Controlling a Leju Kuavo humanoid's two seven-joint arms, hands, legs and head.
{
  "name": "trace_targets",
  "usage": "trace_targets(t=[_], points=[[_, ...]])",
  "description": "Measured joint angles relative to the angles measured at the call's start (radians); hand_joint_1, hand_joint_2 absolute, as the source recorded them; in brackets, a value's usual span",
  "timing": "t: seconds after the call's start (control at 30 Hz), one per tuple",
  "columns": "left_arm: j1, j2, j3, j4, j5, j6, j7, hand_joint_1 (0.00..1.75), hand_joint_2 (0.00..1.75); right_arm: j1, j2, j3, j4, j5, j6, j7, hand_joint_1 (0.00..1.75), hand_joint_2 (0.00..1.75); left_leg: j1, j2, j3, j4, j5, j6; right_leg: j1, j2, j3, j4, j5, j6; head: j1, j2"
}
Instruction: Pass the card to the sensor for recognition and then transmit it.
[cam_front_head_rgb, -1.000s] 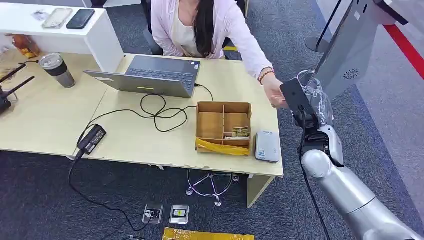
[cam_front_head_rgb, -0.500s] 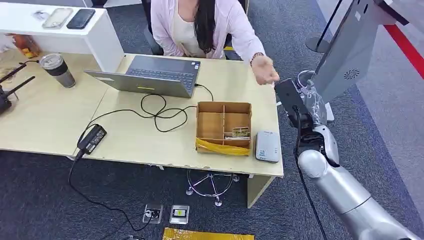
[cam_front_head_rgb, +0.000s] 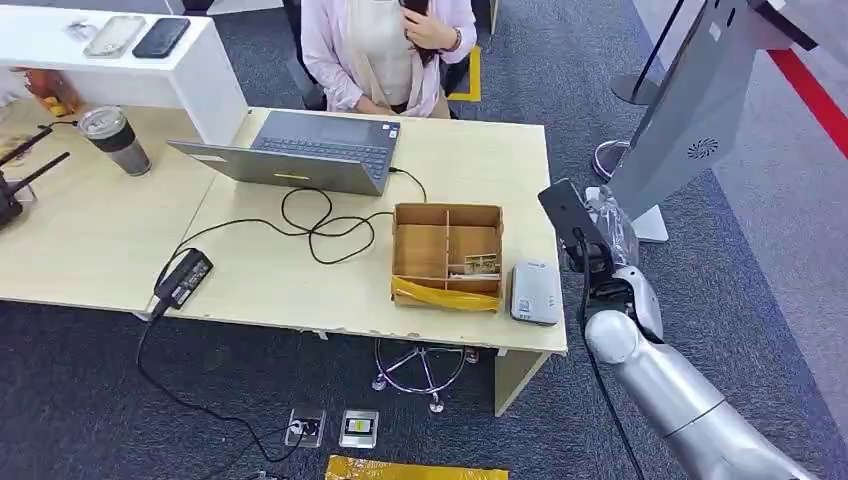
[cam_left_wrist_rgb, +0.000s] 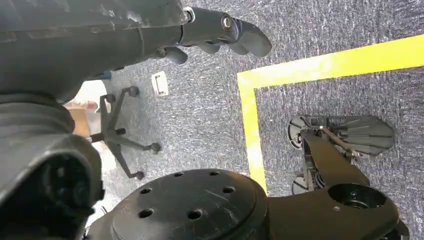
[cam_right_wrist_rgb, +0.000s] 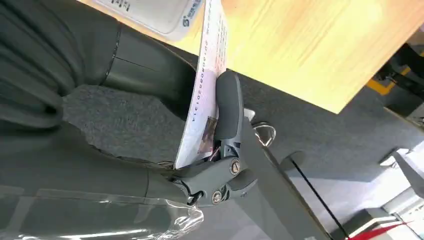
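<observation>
A pale wooden desk (cam_front_head_rgb: 120, 240) stands on dark grey carpet (cam_front_head_rgb: 90, 400) in an office. Beyond the desk's right-hand end, the robot's right hand (cam_right_wrist_rgb: 150, 145) holds a white card (cam_right_wrist_rgb: 206, 75) printed with text and a small photo, pinched between a dark finger (cam_right_wrist_rgb: 227, 105) and the thick grey thumb, the card standing edge-on just off the desk's corner. In the head view that hand (cam_front_head_rgb: 600, 235) is raised beside the desk edge, near the grey card sensor (cam_front_head_rgb: 534, 292) lying flat at the desk's front right corner. Just beside the sensor sits an open wooden box (cam_front_head_rgb: 446, 252) with compartments, a yellow strip along its front. A black cable (cam_front_head_rgb: 310, 225) loops from a laptop (cam_front_head_rgb: 300, 152) toward a power brick (cam_front_head_rgb: 182, 278). A steel tumbler (cam_front_head_rgb: 115, 140) stands to the left. A person in a pink top (cam_front_head_rgb: 385, 50) sits behind the desk, one hand raised near the chest. The left hand (cam_left_wrist_rgb: 220, 37) hangs over carpet marked with yellow tape (cam_left_wrist_rgb: 280, 85), fingers open and extended, holding nothing.
</observation>
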Motion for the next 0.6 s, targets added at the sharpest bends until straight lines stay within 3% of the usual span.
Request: trace_targets(t=[0.37, 0.6], points=[[0.0, 0.0, 0.0, 0.0, -0.005, 0.001, 0.009, 0.0, 0.0, 0.059, -0.018, -0.017, 0.032, -0.072, 0.013, -0.025, 1.75, 1.75, 0.0, 0.0, 0.0, 0.0, 0.0, 0.0, 0.0, 0.0, 0.0, 0.0, 0.0, 0.0, 0.0, 0.0], [0.0, 0.0, 0.0, 0.0, -0.01, -0.003, -0.001, 0.0, 0.0, 0.083, -0.021, -0.016, 0.048, -0.052, 0.033, -0.035, 1.75, 1.75, 0.0, 0.0, 0.0, 0.0, 0.0, 0.0, 0.0, 0.0, 0.0, 0.0, 0.0, 0.0, 0.0, 0.0]])
